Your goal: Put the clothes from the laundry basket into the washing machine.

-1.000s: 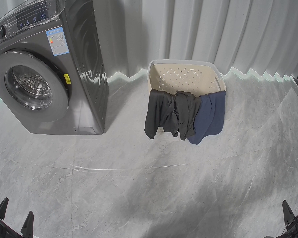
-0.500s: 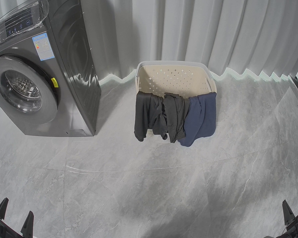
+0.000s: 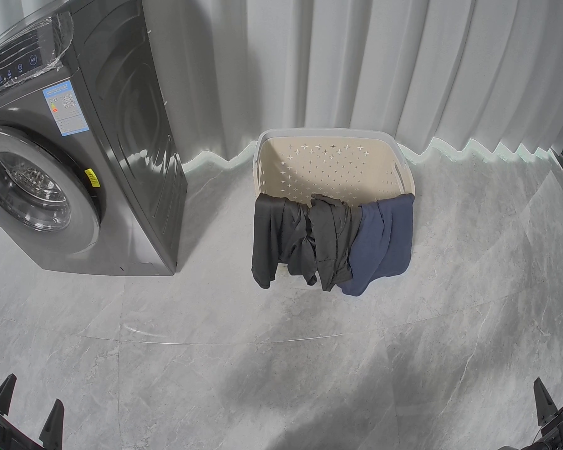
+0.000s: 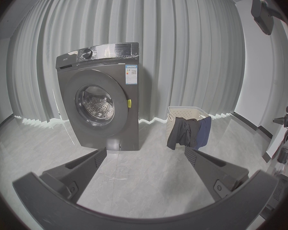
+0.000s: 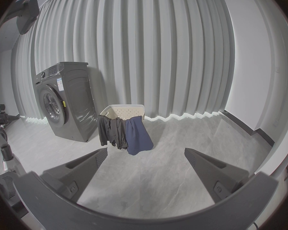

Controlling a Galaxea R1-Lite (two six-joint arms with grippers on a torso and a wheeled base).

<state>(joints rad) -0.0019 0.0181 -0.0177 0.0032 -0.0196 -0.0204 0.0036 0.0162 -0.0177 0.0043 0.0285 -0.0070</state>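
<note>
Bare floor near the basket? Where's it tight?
Free: floor between washing machine and laundry basket; the wide stretch in front of both; floor right of the basket. Crowded: basket's front rim, draped with black clothes and a navy garment.

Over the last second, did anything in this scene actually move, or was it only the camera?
Only the camera: the whole head view shifted, so the washing machine sits nearer the frame's left edge and the laundry basket lower. Nothing was taken or let go. The clothes stay draped over the basket's front rim, the machine's door shut, the left hand and right hand open and empty.
</note>
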